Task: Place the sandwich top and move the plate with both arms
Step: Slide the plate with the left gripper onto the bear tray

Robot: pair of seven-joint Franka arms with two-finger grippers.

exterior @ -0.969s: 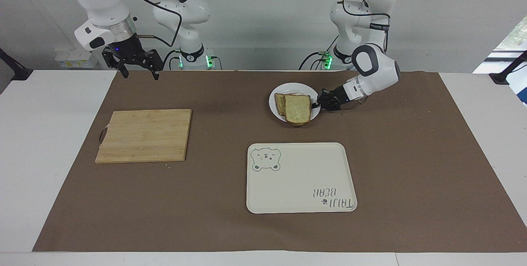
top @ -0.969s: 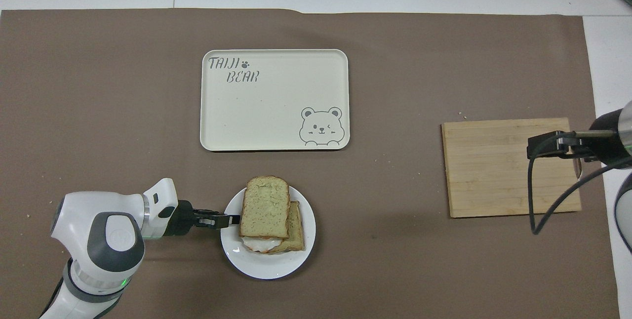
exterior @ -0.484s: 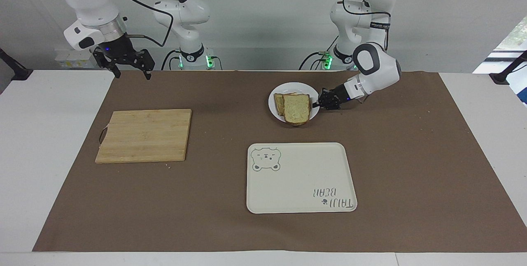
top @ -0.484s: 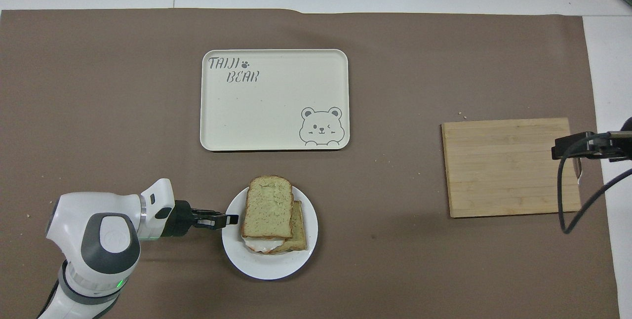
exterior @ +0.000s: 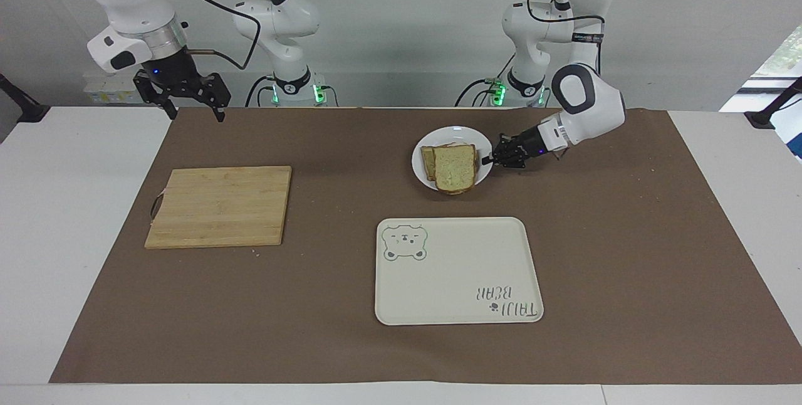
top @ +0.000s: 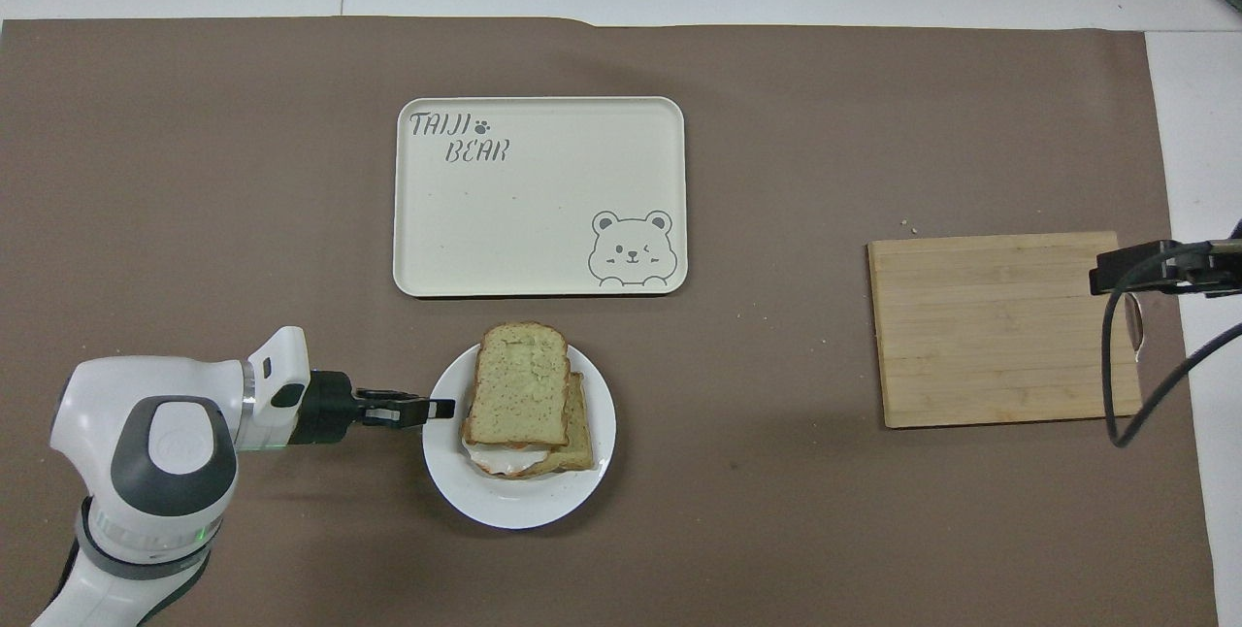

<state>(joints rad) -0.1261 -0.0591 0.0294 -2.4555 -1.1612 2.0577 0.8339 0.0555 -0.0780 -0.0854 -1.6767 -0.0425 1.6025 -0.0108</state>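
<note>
The sandwich top (exterior: 454, 167) lies on a toasted slice with egg on the white plate (exterior: 451, 132). It overhangs the lower slice toward the tray. In the overhead view the sandwich top (top: 519, 384) and the plate (top: 514, 511) show the same. My left gripper (exterior: 492, 159) is raised and tilted, shut on the plate's rim at the left arm's end; it also shows in the overhead view (top: 441, 407). My right gripper (exterior: 185, 104) hangs open and empty, raised over the cutting board's outer edge at the right arm's end.
A cream tray with a bear drawing (exterior: 457, 279) lies farther from the robots than the plate; it also shows in the overhead view (top: 505, 229). A wooden cutting board (exterior: 219, 204) lies toward the right arm's end (top: 999, 326).
The left gripper has drawn the plate with the sandwich a little toward the tray and the left arm's end. The right gripper has risen and moved outward.
</note>
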